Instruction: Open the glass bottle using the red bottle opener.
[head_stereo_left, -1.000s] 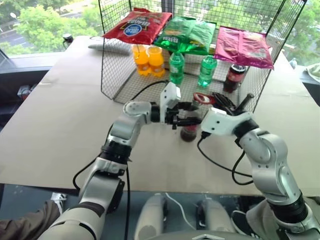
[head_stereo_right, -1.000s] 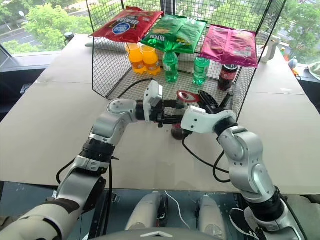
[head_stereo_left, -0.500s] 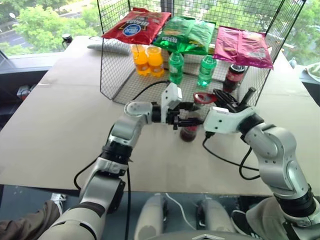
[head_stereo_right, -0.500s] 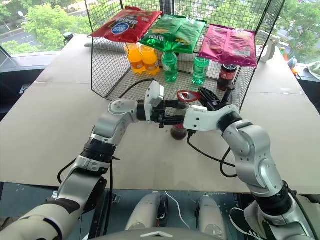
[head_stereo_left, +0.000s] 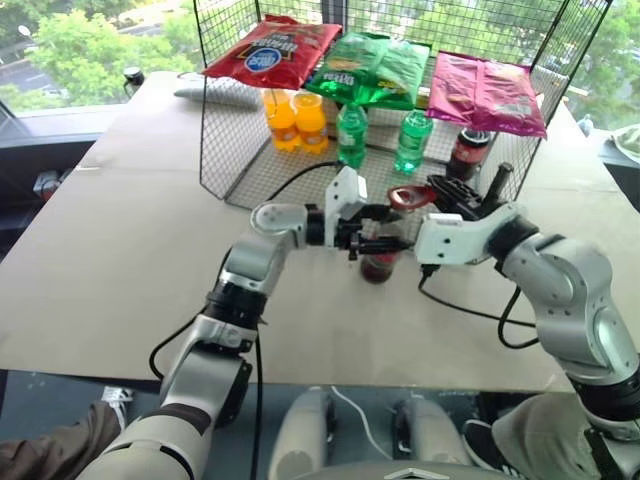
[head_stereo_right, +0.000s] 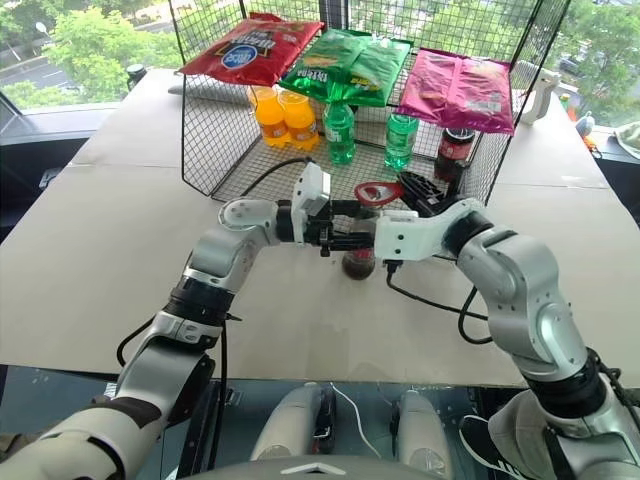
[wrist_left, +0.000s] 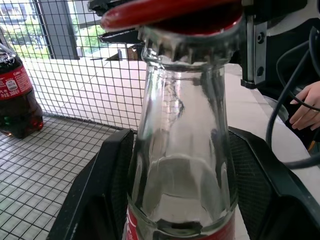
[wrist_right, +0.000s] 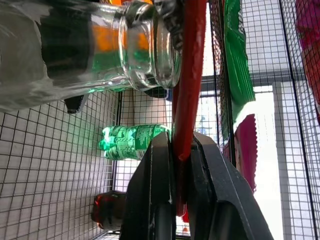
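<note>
The left claw (head_stereo_left: 375, 232) gripped the glass bottle (wrist_left: 182, 150); the right claw (wrist_right: 176, 165) clenched the red bottle opener (head_stereo_left: 410, 196) over the cap (wrist_left: 192, 35), not yet pried off.

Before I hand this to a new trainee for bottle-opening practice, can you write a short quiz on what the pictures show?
1. True or false: the metal cap is already off the glass bottle.
2. Which gripper holds the red bottle opener? A) left gripper B) right gripper C) neither
3. Fill in: the left gripper is closed around the bottle's ____.

Key:
1. False; the cap sits on the bottle mouth, with the opener's head over it.
2. B; the right gripper pinches the opener's handle.
3. Neck.
</note>
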